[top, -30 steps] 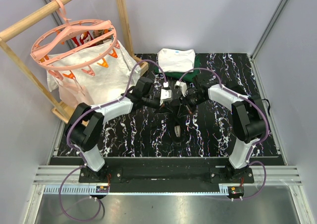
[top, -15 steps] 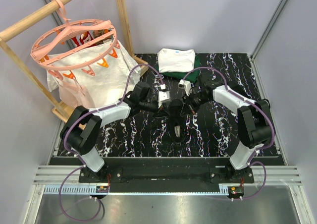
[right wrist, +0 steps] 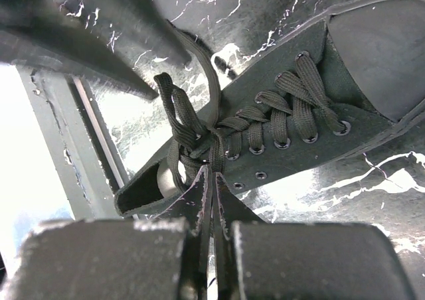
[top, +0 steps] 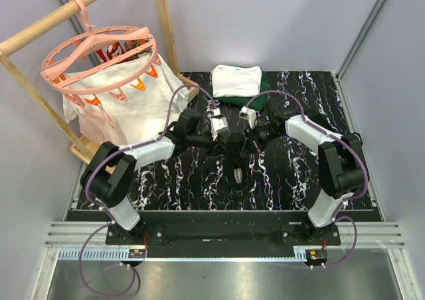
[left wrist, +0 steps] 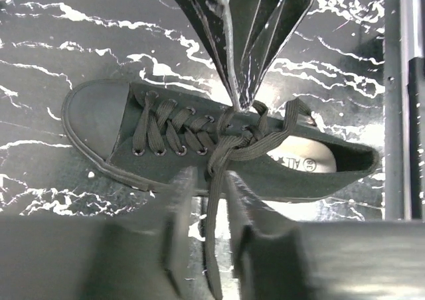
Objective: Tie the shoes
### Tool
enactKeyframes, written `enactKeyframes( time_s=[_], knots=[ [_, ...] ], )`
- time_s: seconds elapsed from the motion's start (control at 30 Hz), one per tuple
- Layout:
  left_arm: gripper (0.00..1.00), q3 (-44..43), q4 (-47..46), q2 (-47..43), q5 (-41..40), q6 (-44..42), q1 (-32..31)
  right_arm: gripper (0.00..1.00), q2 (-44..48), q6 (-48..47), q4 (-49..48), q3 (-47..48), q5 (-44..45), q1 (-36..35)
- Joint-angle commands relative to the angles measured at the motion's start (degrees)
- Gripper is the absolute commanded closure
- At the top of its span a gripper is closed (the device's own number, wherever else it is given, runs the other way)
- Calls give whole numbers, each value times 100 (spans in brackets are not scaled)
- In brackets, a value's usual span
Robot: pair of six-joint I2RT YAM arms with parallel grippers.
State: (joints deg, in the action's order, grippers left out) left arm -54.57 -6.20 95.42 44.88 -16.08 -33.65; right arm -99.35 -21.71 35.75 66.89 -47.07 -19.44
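Left gripper (left wrist: 209, 184) stands narrowly parted, with one strand of the laces (left wrist: 167, 124) running loose through its gap. Right gripper (right wrist: 212, 180) is pinched closed on the laces near the knot. The sneaker (left wrist: 156, 162) lies mid-frame on the bench (left wrist: 60, 54), toe to the back.

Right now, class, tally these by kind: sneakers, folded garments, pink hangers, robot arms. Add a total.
Black sneaker: 1
Folded garments: 2, white one, dark green one
Pink hanger: 1
Robot arms: 2, left arm, right arm
Total: 6
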Motion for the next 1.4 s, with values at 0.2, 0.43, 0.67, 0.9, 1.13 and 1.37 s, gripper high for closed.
enactKeyframes(
  time_s=[0.2,0.43,0.67,0.9,1.13,1.37],
  knots=[
    [53,403,-426,-998,275,-1204,-71,100,127,80,-103,-1,-180,11],
    [64,140,487,-877,310,-2803,-633,100,91,106,-103,17,-180,10],
    [62,-265,786,-437,-23,-3428,-801,100,56,132,-103,34,-215,11],
    [64,-528,1094,-120,73,-3806,-871,100,30,159,-94,52,-232,10],
    [65,-590,1357,47,126,-4122,-889,100,4,159,-94,61,-233,11],
    [66,-775,1472,258,99,-4219,-889,100,3,176,-94,78,-241,19]
  ],
)
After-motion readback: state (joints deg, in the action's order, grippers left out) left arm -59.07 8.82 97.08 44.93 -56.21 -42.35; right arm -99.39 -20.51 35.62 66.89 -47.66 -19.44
